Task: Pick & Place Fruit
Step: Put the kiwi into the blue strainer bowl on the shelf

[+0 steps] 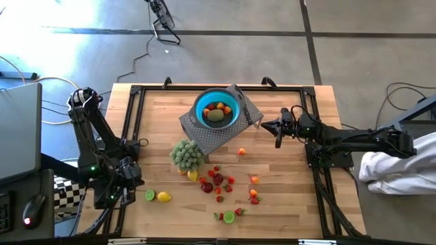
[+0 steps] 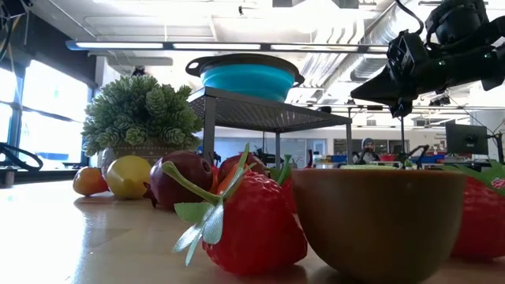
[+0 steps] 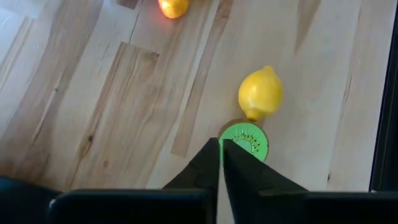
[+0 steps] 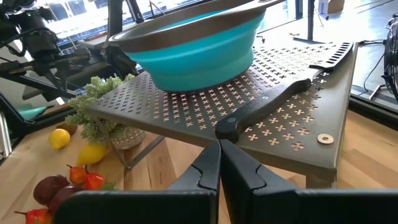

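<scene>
One kiwi slice (image 3: 247,139) below left gripper (image 3: 220,152) fingertips

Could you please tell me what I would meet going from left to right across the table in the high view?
Left gripper → kiwi slice → lemon → potted plant → blue bowl on the perforated metal stand → right gripper.
</scene>
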Controlling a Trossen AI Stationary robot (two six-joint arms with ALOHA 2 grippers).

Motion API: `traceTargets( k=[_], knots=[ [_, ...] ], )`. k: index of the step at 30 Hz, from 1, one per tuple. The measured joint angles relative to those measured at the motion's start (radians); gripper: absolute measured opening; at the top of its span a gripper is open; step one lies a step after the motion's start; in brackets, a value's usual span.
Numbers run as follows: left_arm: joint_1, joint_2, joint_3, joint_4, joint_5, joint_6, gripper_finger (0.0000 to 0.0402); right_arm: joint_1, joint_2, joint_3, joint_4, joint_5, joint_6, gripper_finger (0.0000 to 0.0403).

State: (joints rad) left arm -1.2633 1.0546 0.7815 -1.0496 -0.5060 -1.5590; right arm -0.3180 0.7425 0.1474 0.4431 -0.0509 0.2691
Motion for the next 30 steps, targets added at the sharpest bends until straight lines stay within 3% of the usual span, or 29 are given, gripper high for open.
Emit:
traceTargets(
  k=[18,23,30],
  knots=[
    [0.0,0.0,0.0,0.011,0.02,-0.021,0.0284,0.0,0.0,0.0,-0.034,-0.003,0.048,0.0002],
    [0.0,0.0,0.0,0.042,0.02,-0.019,0.0316,0.0,0.0,0.0,-0.034,-0.003,0.045,0.0002],
    [0.0,0.025,0.0,0.064,0.013,-0.02,0.0319,0.0,0.0,0.0,-0.034,-0.004,0.045,0.0003]
  ],
)
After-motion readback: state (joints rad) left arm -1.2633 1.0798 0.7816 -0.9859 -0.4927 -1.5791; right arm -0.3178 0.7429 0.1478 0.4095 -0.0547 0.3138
